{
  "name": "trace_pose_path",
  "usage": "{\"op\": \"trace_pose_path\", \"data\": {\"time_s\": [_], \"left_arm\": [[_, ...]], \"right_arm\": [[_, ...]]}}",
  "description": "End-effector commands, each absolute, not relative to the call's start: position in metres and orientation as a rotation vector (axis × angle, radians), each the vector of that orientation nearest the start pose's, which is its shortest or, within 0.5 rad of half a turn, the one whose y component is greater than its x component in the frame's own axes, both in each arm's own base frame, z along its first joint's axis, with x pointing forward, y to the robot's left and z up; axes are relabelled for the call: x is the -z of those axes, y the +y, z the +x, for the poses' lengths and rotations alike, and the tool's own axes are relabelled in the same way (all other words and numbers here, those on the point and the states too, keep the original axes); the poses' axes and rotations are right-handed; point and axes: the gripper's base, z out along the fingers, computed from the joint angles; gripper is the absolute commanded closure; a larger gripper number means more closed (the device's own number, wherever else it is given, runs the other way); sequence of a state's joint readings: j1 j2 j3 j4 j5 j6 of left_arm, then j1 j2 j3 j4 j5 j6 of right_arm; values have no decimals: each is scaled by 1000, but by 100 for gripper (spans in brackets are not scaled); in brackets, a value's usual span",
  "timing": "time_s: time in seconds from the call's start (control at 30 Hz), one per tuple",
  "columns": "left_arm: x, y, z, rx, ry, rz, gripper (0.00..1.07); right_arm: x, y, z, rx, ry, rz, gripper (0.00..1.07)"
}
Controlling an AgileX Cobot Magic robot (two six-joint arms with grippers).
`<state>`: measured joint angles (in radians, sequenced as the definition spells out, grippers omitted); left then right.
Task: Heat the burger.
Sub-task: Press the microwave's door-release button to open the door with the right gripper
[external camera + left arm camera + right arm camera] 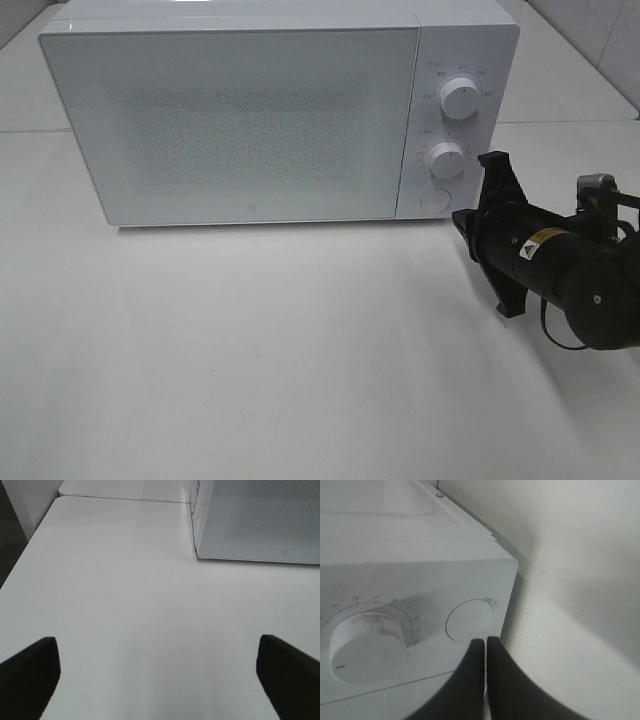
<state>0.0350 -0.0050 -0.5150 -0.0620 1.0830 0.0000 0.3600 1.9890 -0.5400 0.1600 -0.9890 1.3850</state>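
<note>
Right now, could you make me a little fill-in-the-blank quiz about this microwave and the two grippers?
The door of the microwave is ____.
The right gripper, near the round button, is ____.
The left gripper, over the table, is ____.
Above the button sit ____ dials.
Missing words: closed; shut; open; two.

White microwave, door shut, on white table; upper knob, lower knob, round button.

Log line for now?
microwave: closed | right end effector: shut, near round button | left end effector: open, over table | burger: not visible
</note>
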Motion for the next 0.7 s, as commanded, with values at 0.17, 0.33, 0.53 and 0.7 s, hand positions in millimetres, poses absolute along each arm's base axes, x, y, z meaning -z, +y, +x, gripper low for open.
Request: {"op": "trace_pose_path", "data": {"time_s": [0.17, 0.33, 0.53, 0.7], "left_arm": [[-281, -5, -10, 53, 2017, -31, 4], [-281, -5, -10, 53, 2017, -31, 4], [-281, -5, -10, 53, 2017, -31, 4], [-281, -5, -10, 53, 2017, -31, 4]], "right_arm": [[-92, 104, 311, -1054, 1712, 1228, 106], [-85, 106, 317, -1072, 1700, 1281, 106], [-81, 111, 327, -1080, 1709, 1276, 106], [-86, 115, 336, -1087, 1711, 1269, 106]]}}
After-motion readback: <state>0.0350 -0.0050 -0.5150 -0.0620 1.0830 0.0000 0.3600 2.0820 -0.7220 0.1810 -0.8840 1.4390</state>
